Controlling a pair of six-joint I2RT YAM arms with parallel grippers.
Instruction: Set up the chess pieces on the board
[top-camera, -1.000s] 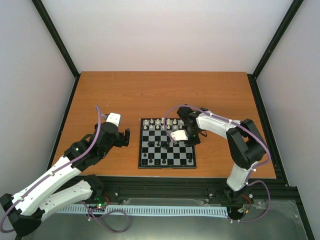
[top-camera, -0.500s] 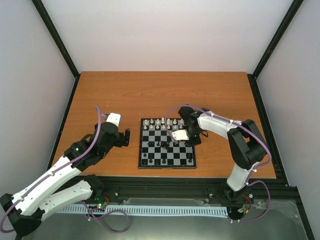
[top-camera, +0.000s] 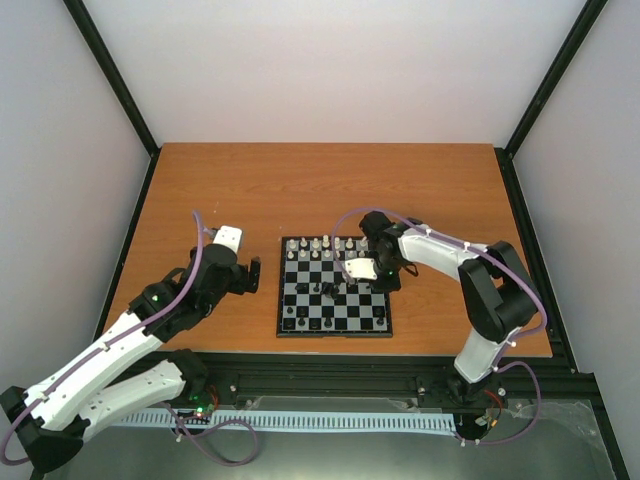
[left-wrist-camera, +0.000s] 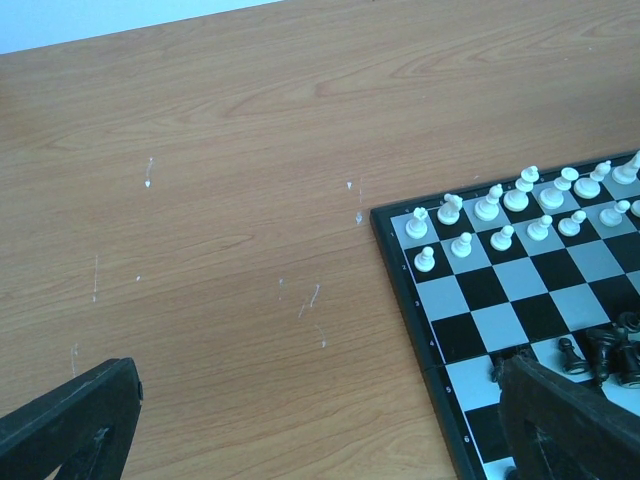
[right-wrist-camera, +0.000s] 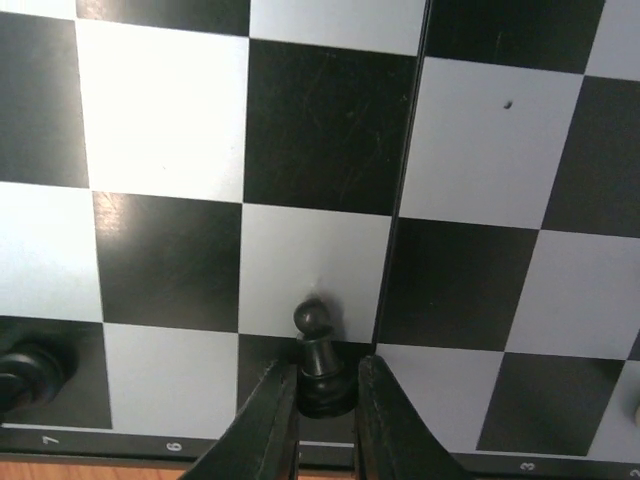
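Note:
The board (top-camera: 345, 310) lies at the table's middle, with white chess pieces (top-camera: 320, 246) lined along its two far rows. Black chess pieces (top-camera: 325, 290) cluster near its centre, and others (top-camera: 300, 322) stand along the near rows. My right gripper (top-camera: 372, 280) hangs over the board's right side. In the right wrist view its fingers (right-wrist-camera: 280, 410) press both sides of a black pawn's (right-wrist-camera: 320, 365) base on a dark square near the board's rim. My left gripper (top-camera: 255, 275) is open over bare table left of the board (left-wrist-camera: 480, 290), fingers (left-wrist-camera: 70, 415) wide apart, holding nothing.
Another black piece (right-wrist-camera: 25, 375) stands two squares left of the gripped pawn. The white rows (left-wrist-camera: 520, 200) and the black cluster (left-wrist-camera: 600, 350) show in the left wrist view. Orange wooden table (top-camera: 220, 190) surrounds the board, bounded by black frame rails.
The right gripper's jaws have closed in over the board's right side. The left arm has not moved.

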